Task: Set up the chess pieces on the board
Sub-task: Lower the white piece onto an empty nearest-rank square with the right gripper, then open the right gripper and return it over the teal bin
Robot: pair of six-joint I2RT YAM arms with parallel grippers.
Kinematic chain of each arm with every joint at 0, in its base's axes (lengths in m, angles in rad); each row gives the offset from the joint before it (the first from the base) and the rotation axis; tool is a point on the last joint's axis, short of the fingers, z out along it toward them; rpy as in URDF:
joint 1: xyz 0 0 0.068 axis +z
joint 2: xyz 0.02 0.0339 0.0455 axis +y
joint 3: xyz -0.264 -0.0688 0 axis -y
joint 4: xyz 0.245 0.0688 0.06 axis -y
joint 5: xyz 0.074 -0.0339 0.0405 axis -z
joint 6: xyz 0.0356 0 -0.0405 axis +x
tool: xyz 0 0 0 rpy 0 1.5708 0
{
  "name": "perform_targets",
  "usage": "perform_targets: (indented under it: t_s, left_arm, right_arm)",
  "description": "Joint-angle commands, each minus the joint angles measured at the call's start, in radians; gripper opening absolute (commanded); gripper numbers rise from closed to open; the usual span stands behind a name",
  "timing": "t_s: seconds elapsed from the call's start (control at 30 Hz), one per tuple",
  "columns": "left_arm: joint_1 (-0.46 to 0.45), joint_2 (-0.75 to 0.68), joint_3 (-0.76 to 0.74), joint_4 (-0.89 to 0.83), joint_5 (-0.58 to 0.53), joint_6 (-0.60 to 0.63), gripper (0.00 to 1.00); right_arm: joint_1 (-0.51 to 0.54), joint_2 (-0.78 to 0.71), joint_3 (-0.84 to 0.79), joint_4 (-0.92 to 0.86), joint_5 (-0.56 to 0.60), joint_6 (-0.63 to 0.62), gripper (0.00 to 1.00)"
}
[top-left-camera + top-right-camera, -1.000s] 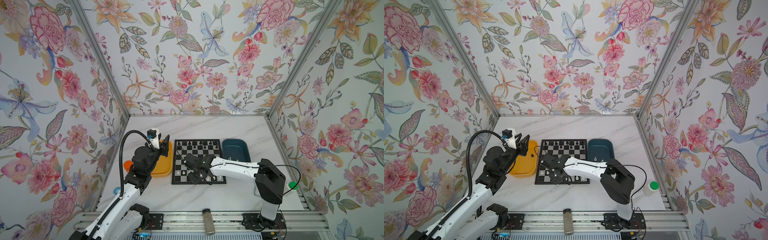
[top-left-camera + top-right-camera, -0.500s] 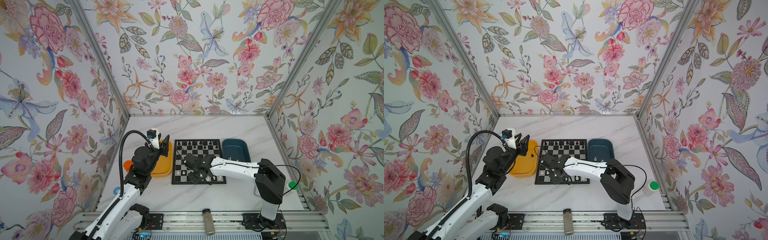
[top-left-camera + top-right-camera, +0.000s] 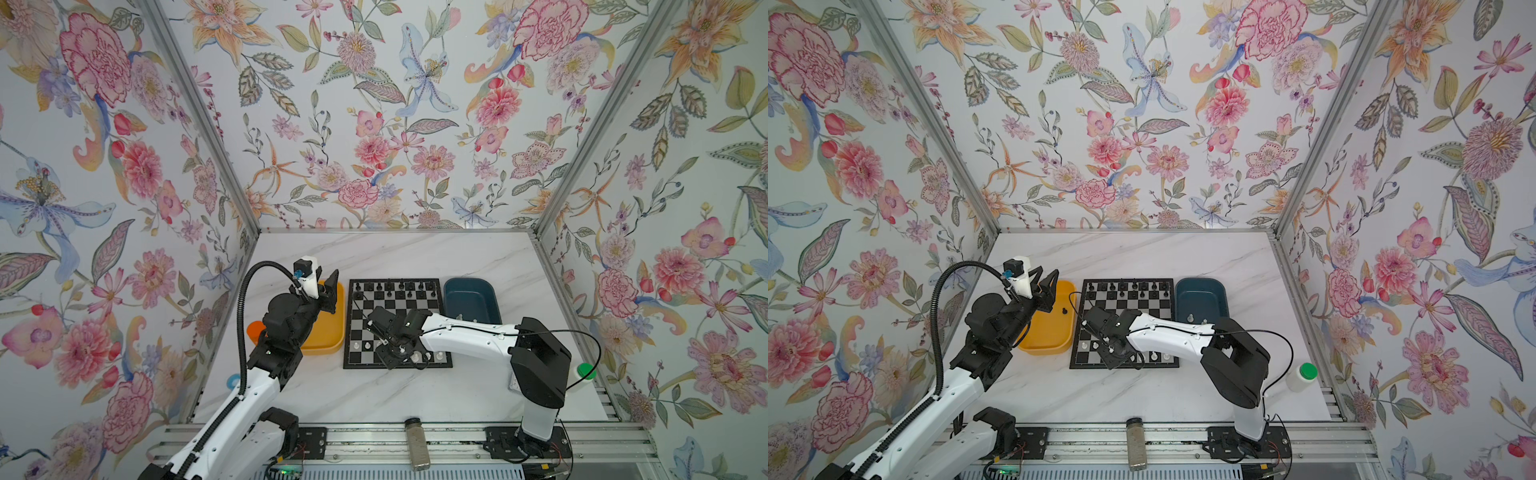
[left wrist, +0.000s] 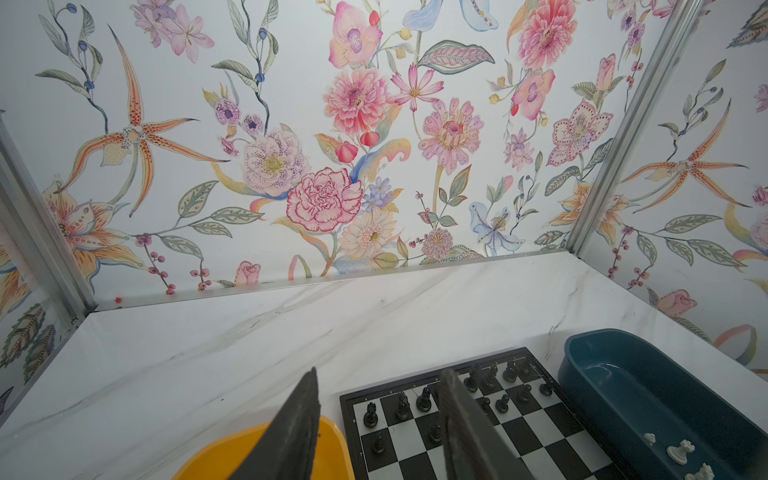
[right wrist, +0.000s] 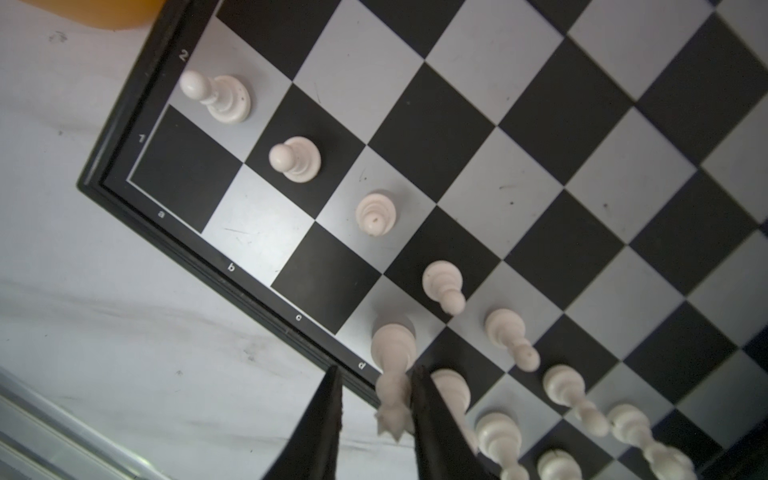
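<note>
Roughly, we are sitting midway — right pincer [image 5: 376, 372] spread around the white queen [image 5: 392, 349] on the board [image 5: 432, 133], left pincer [image 4: 380, 371] spread empty, chess pieces [image 4: 681, 451] waiting in the blue tray [image 4: 582, 365].

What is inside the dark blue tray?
At least three white chess pieces sit near one end of the dark blue tray. The right arm covers that end's edge in both top views.

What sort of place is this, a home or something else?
Probably a robot test cell, not a home: flowered wall panels framed by aluminium posts, the left arm and right arm mounted on a metal rail, the board on a marble-look table.
</note>
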Motion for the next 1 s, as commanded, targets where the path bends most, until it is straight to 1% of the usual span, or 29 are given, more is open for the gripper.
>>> perform_targets:
  t_s: [0.0, 0.43, 0.97]
  left_arm:
    - [0.014, -0.014, -0.013, -0.004, 0.002, 0.013, 0.49]
    - [0.012, -0.009, -0.012, -0.005, 0.004, 0.015, 0.49]
    - [0.013, -0.009, -0.011, -0.006, 0.005, 0.016, 0.49]
  right_arm:
    - [-0.008, -0.011, -0.013, 0.002, -0.009, 0.012, 0.31]
    - [-0.016, -0.016, -0.012, 0.001, 0.001, 0.010, 0.34]
    - [-0.025, -0.073, -0.003, -0.008, 0.025, 0.008, 0.36]
